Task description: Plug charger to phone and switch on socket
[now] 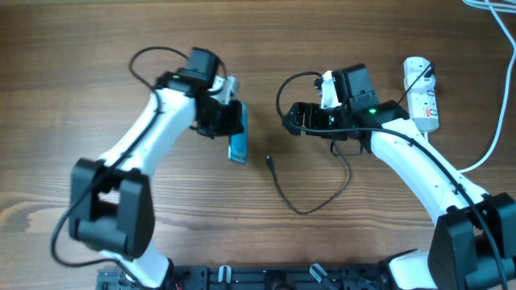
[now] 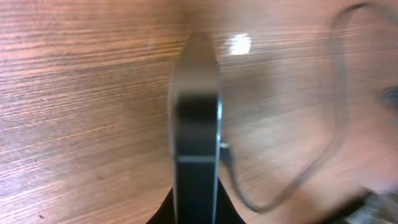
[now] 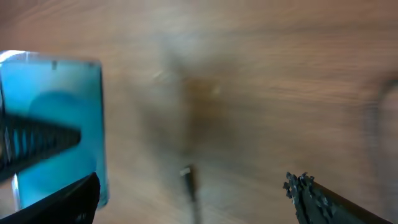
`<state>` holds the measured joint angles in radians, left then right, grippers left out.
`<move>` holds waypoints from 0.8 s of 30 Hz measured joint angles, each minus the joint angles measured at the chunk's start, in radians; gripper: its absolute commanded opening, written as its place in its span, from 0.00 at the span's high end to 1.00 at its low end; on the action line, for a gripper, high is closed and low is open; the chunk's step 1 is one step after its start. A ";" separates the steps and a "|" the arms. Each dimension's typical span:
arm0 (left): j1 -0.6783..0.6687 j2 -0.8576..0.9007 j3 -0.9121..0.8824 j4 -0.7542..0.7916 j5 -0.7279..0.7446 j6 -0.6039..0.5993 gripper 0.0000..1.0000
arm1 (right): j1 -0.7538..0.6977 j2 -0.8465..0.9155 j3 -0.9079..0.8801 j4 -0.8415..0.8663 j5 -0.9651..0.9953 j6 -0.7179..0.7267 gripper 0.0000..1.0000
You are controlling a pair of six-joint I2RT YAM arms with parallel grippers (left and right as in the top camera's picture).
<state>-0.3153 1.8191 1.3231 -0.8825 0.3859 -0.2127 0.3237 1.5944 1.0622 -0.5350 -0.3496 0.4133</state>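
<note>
Left gripper [image 1: 229, 127] clamped slick phone [image 1: 239, 148]; right gripper [image 1: 289, 119] gaped. Charger [image 1: 271, 165] lay at phone's 4 o'clock, likely limp: pinch stiff tip.

A brown wooden bench [image 1: 97, 97] fills the overhead view, its darker grain running from the left edge to the right edge. The surface has a slight sheen. In the left wrist view a small white glare spot [image 2: 239, 43] lies on the wood. The light is even and the shadows are soft.
</note>
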 measured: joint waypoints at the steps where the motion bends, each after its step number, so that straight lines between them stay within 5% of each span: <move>1: -0.022 0.019 0.000 0.005 -0.038 -0.017 0.96 | 0.000 0.000 0.000 0.000 0.034 0.000 0.00; 13: -0.179 0.129 0.002 0.052 -0.269 -0.161 0.95 | 0.000 0.000 0.000 0.024 0.153 0.038 0.00; 16: -0.196 0.129 0.004 0.053 -0.282 -0.173 0.81 | 0.000 0.000 0.000 0.025 0.156 0.043 0.00; 19: -0.211 0.133 0.004 0.056 -0.294 -0.181 0.77 | 0.000 0.000 0.000 0.026 0.158 0.047 0.00; 24: -0.224 0.140 0.004 0.057 -0.300 -0.187 0.85 | 0.000 0.001 0.000 0.027 0.160 0.051 0.00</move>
<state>-0.5388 1.9591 1.3270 -0.8257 0.0860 -0.3992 0.3237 1.5951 1.0622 -0.5083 -0.1894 0.4648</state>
